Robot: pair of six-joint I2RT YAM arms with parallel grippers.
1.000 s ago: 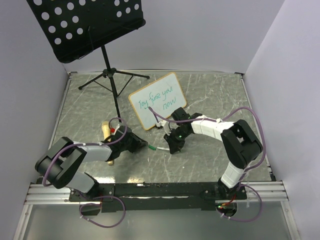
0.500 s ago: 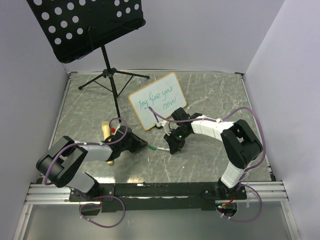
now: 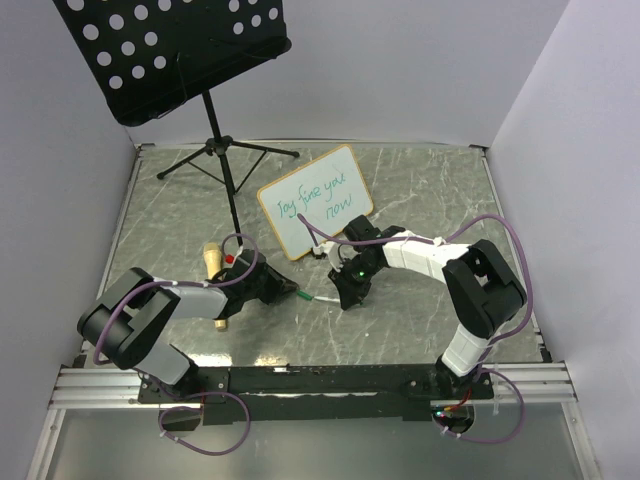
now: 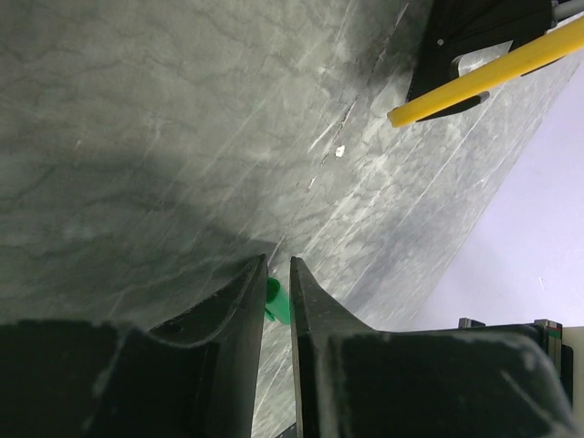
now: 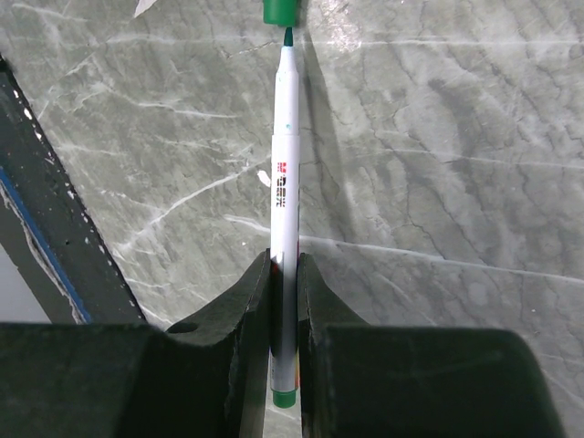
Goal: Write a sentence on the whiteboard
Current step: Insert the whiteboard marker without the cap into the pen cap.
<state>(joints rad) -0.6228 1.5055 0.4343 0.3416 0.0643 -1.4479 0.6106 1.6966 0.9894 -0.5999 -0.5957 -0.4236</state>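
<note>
The whiteboard lies on the desk in the middle, a little to the far side of both arms and turned at an angle. Green words are already on it, so I judge that the step in hand is to put the cap back on the marker. The right gripper is pressed together on the white marker, whose green tip points to the left. The left gripper pinches the small green cap, with only a narrow gap between its fingers. In the right wrist view the cap is just beside the tip and nearly in line with it; I cannot tell if they touch. To do this well, the left arm should push the cap straight along the axis of the marker, slowly, while the right arm holds firm; a slanted push can smear ink or twist the marker in the grip
</note>
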